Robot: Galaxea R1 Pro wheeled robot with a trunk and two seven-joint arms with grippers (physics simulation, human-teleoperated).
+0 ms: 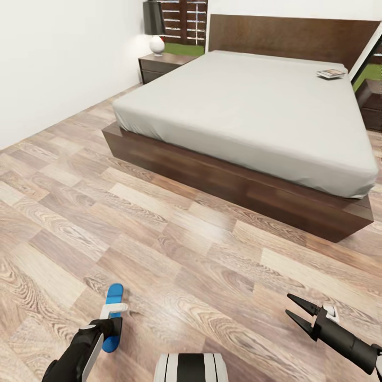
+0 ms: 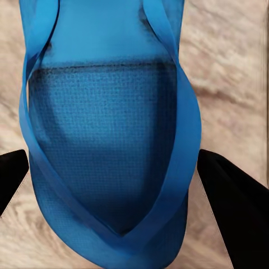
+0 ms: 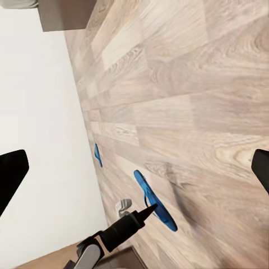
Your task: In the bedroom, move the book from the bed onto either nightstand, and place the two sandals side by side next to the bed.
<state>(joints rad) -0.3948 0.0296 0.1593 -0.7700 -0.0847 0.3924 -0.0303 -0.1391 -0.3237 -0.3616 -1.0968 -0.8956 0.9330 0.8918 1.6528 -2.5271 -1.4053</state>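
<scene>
My left gripper [image 1: 112,324] is down at the floor, shut on a bright blue sandal [image 1: 114,293]. In the left wrist view its black fingers [image 2: 230,213] press against both edges of this sandal [image 2: 106,112]. Whether the sandal is lifted off the planks I cannot tell. The right wrist view shows the same sandal [image 3: 154,204] and the second sandal [image 3: 97,154] further along the floor by the wall. My right gripper [image 1: 288,304] hangs open and empty low on the right. The book [image 1: 331,74] lies on the far right corner of the bed [image 1: 254,106]. A nightstand [image 1: 159,64] stands at the bed's far left.
A dark-shaded lamp [image 1: 154,26] tops the left nightstand. Part of another dark wooden unit [image 1: 372,103] shows at the bed's far right. A white wall [image 1: 48,58] runs along the left. Wood-plank floor [image 1: 185,239] lies between me and the bed's foot.
</scene>
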